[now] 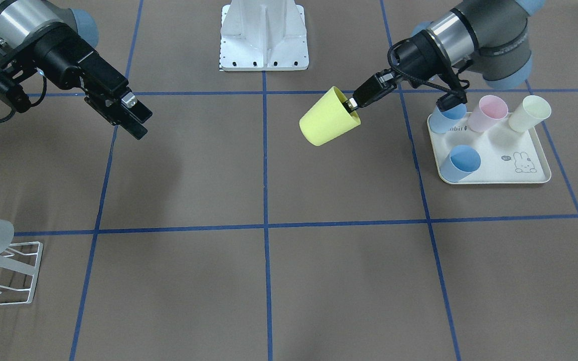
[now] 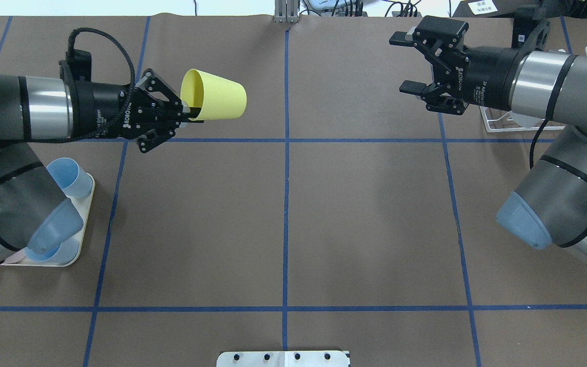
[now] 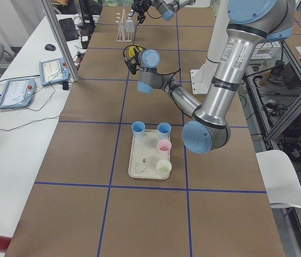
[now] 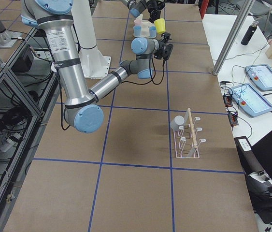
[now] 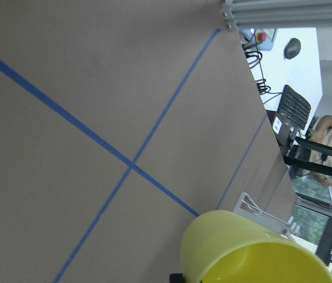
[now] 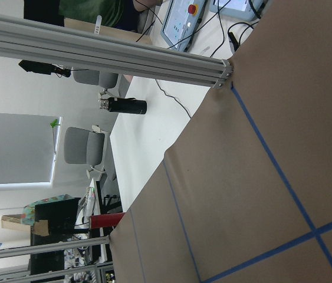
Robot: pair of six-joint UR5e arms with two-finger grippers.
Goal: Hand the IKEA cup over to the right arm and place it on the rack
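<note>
Yellow cup (image 1: 328,123) pinched by left gripper (image 1: 351,104); rack (image 1: 15,263) cropped @ edge.

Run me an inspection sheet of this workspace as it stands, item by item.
Surface: table covered in brown paper with a blue tape grid.
Job's things: yellow cup on its side, held above the table; rack on the robot's right, a grey cup on it.
Clutter: rabbit-print tray holding a blue cup, a second blue cup, a pink cup and a cream cup.
Grippers: left gripper shut on the yellow cup's rim; right gripper open, empty.
Cables: black cable looped at the left wrist.
Surroundings: desk with teach pendants.
</note>
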